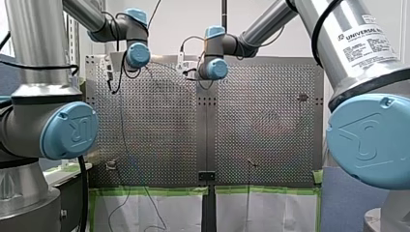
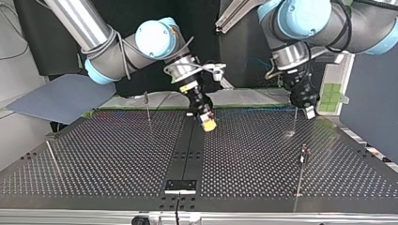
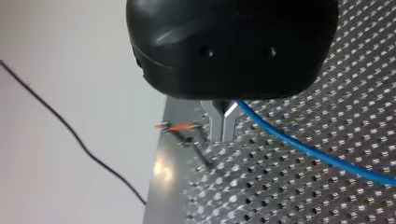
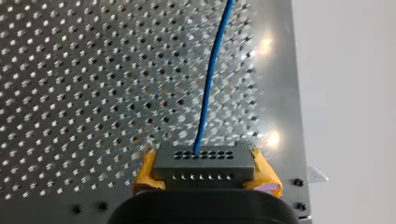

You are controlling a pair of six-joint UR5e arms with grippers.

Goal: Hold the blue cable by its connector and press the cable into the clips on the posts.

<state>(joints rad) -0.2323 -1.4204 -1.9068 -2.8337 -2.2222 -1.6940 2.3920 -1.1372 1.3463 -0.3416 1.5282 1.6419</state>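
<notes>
Perforated surface (image 2: 117, 159), worked near its edge farthest from the top view's camera. My right gripper (image 4: 205, 170) clamps the grey connector (image 4: 203, 158) between its yellow pads (image 4: 145, 173). The blue cable (image 4: 210, 79) leaves the connector and passes through my left gripper (image 3: 222, 128), whose metal fingers (image 3: 215, 126) are pinched narrowly upon it.

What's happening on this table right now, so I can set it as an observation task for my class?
Two arms are handling one blue cable. My right gripper has its yellow-padded jaws shut on the grey connector; my left gripper pinches the cable further along, so it spans between them near the table's far edge in the top view. The posts stand on the table; no cable shows in a clip yet.
</notes>
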